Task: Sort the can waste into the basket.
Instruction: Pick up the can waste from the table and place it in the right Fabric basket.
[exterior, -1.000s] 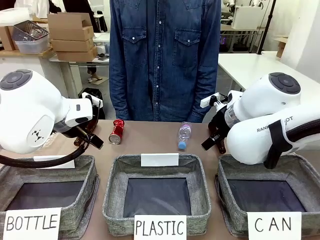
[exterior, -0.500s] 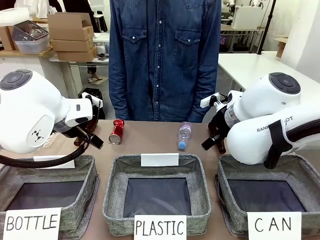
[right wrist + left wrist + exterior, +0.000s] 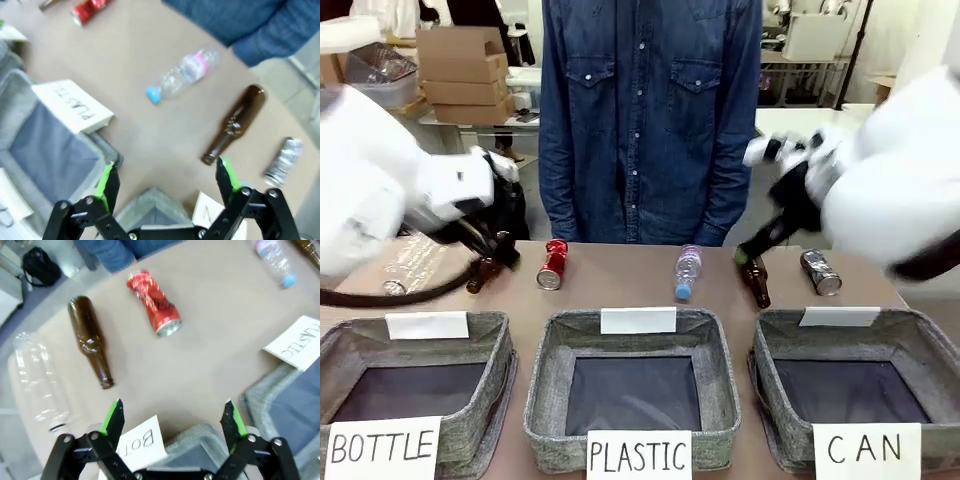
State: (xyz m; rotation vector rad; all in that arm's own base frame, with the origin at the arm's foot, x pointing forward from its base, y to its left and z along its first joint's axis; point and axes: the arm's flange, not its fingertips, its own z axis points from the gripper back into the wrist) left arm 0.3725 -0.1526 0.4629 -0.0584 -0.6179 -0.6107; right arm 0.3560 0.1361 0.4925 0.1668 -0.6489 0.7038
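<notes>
**Both cans on worktop, CAN basket empty**

Left fingers (image 3: 114, 416) and right fingers (image 3: 226, 175) are wide, holding nothing. The crushed red can (image 3: 155, 302) and dark can (image 3: 820, 271) lie on the worktop (image 3: 620, 292). The dark one is just behind the CAN basket (image 3: 920, 345).

Risk: the brown bottle (image 3: 756, 280) lies near the dark can, so a wrong grab is likely. The crushed can may slip.

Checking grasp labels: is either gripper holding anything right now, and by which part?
Nothing is held: the left gripper and the right gripper both stand open and empty.
</notes>
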